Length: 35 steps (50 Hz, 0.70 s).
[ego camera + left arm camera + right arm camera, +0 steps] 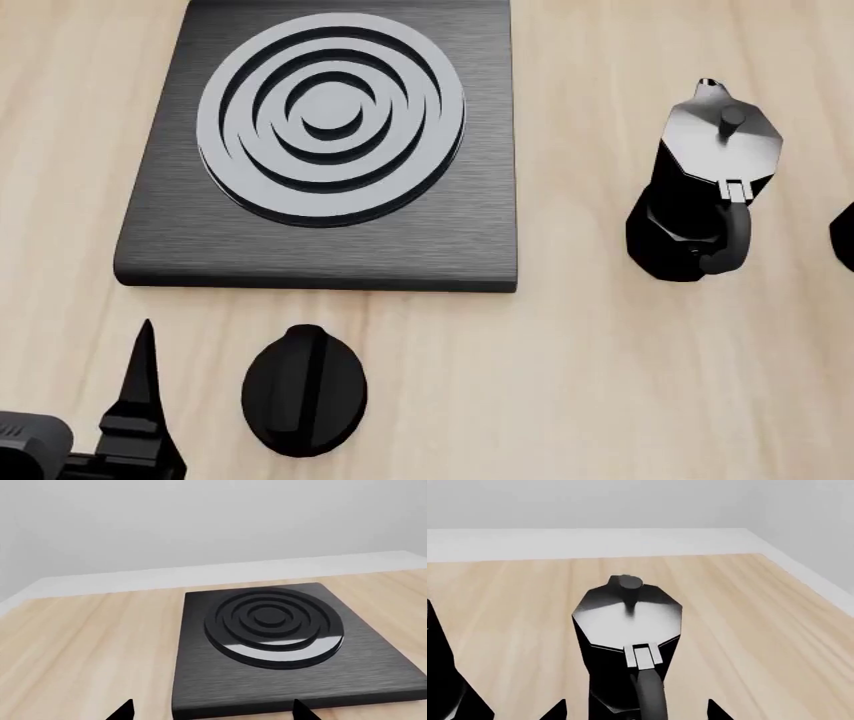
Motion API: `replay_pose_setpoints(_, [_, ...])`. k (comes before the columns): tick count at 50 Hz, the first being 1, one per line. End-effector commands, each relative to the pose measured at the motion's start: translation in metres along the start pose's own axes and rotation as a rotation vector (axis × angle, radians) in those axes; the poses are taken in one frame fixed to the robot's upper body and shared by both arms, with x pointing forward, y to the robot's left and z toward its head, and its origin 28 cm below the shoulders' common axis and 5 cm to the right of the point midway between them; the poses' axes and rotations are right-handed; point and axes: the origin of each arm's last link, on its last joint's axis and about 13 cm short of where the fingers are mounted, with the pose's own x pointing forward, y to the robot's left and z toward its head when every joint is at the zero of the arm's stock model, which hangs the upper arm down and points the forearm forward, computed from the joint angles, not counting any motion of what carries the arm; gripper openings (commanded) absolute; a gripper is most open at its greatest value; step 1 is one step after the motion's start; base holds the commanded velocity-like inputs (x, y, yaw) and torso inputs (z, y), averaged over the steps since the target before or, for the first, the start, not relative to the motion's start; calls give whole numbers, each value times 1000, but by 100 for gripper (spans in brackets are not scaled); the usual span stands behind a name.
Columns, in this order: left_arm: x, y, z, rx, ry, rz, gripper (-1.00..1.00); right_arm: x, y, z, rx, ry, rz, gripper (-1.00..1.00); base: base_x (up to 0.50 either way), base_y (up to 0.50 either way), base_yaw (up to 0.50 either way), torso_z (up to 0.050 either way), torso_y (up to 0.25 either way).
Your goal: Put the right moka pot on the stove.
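Right moka pot (627,645) between spread right pincer (635,711) tips, base cropped. Left pincer (212,711) open before stove (280,650).

the left gripper (140,390) is matte black, its one visible finger a slim tapering blade with a stepped block at its base, at seven o'clock in the head view. each wrist view shows two black pointed fingertips (123,711) (715,711).

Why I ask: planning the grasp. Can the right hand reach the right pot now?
Probably yes: the right pot sits straight ahead of the open right hand, handle toward it, nothing between; the other pot stands apart.
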Motion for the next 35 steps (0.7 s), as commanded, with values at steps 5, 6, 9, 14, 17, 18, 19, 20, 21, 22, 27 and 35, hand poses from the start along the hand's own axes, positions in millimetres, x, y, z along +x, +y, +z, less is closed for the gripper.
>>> replay_pose_setpoints(5, [1, 0, -1, 3, 1, 7, 100, 8, -5, -3, 7, 13, -18, 100, 0, 0, 0, 0, 0])
replay_pose_setpoints(6, [1, 0, -1, 2, 0, 6, 100, 8, -5, -4, 6, 14, -18, 100, 0, 0, 0, 0, 0])
replay_pose_setpoints(9, [0, 0, -1, 0, -1, 6, 100, 10, -5, -2, 2, 19, -18, 100, 0, 0, 0, 0, 0])
replay_pose_setpoints(14, [0, 1, -1, -2, -3, 8, 100, 11, -5, -16, 0, 28, -16, 100, 0, 0, 0, 0, 0])
replay_pose_setpoints(17, [1, 0, -1, -2, -1, 7, 100, 12, -7, -19, 3, 34, -16, 100, 0, 0, 0, 0, 0])
replay_pose_setpoints(18, [1, 0, -1, -5, -2, 9, 100, 13, -7, -20, 7, 38, -15, 100, 0, 0, 0, 0, 0])
replay_pose_setpoints(19, [1, 0, 0, -4, -2, 8, 100, 13, -7, -19, 4, 38, -16, 100, 0, 0, 0, 0, 0])
replay_pose_setpoints(20, [1, 0, -1, -3, -1, 8, 100, 13, -7, -20, 0, 39, -16, 100, 0, 0, 0, 0, 0])
replay_pose_setpoints(21, [1, 0, -1, -5, -2, 9, 100, 13, -7, -21, -2, 39, -12, 100, 0, 0, 0, 0, 0])
replay_pose_setpoints(22, [2, 0, -2, -3, -2, 8, 100, 13, -6, -20, -7, 34, -14, -100, 0, 0, 0, 0, 0])
replay_pose_setpoints(27, [2, 0, -1, -4, -2, 9, 100, 14, -4, -16, -6, 19, -13, -100, 0, 0, 0, 0, 0])
replay_pose_setpoints(35, [1, 0, 0, -3, -3, 10, 100, 12, -3, -5, -12, 14, -16, -100, 0, 0, 0, 0, 0])
